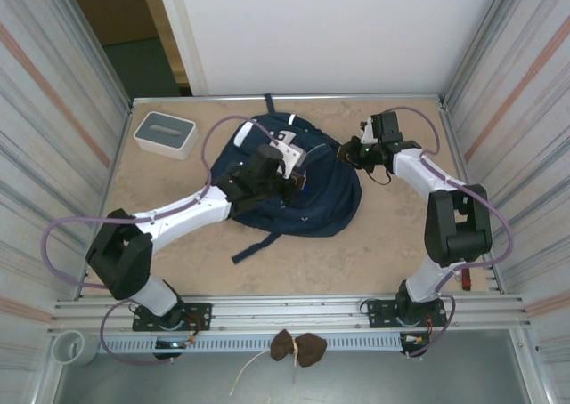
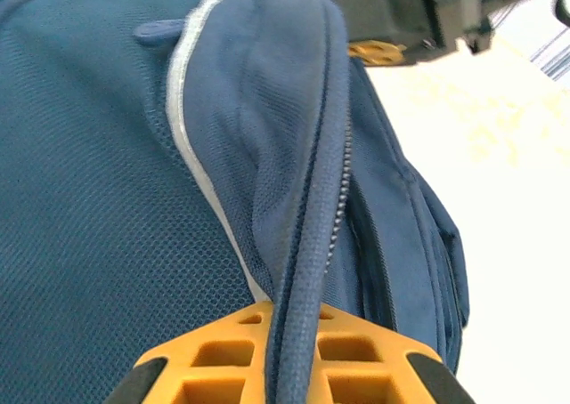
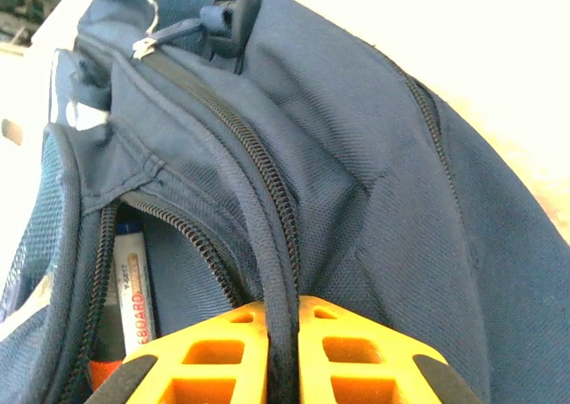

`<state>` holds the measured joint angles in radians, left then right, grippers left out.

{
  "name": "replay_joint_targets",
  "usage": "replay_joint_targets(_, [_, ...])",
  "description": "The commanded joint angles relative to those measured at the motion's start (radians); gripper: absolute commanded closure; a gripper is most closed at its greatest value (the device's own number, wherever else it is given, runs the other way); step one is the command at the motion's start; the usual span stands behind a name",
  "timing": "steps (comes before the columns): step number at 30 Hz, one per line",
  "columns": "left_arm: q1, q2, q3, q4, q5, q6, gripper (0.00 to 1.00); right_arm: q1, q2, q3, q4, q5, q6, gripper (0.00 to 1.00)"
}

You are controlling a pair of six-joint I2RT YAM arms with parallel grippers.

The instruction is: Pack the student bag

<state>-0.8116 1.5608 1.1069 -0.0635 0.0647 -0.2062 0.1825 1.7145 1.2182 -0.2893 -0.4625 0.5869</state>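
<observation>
Orange-fingered and nearest the lens, the left claw [image 2: 287, 368] is clamped shut on a corded navy rim of the student bag [image 2: 89, 199], with the cord running straight up between its two pads. Across the opening, the right claw [image 3: 283, 364] is likewise closed, pinching a second corded rim beside the zipper [image 3: 240, 146]. Seen from the room, the step in hand appears to be spreading the mouth of a compartment. To do it well, draw the two claws apart evenly with a slight lift. Hold each pinch on the stiff cord rather than on loose mesh, and avoid dragging the bag across the tabletop [image 1: 383, 253]. A slack pull would probably let the fabric fold back over the gap. The student bag lies flat toward the far side of the tabletop, between both arms, with a dark strap [image 1: 254, 246] trailing toward the near edge. It is navy woven fabric with a mesh panel and a thin light stripe. A labelled marker-like item [image 3: 132, 288] shows inside a partly open pocket. A white-and-grey box [image 1: 166, 133] stands apart at the far left.
</observation>
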Motion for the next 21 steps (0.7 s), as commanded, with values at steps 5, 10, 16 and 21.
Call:
replay_joint_targets(5, [-0.063,0.128,0.182,0.042,0.049,0.012,0.92,-0.014,0.208,0.288,-0.073,-0.186,-0.103,0.89])
replay_joint_targets(10, [-0.063,0.144,0.226,-0.004,0.033,0.134,0.76,-0.031,0.300,0.428,-0.187,-0.194,-0.160,0.83])
replay_joint_targets(16, [-0.050,0.023,0.126,-0.013,-0.003,0.314,0.57,-0.072,0.280,0.455,-0.309,-0.083,-0.216,0.66])
replay_joint_targets(21, [0.007,-0.143,-0.039,0.012,0.028,0.439,0.45,-0.090,0.151,0.380,-0.332,0.039,-0.246,0.55])
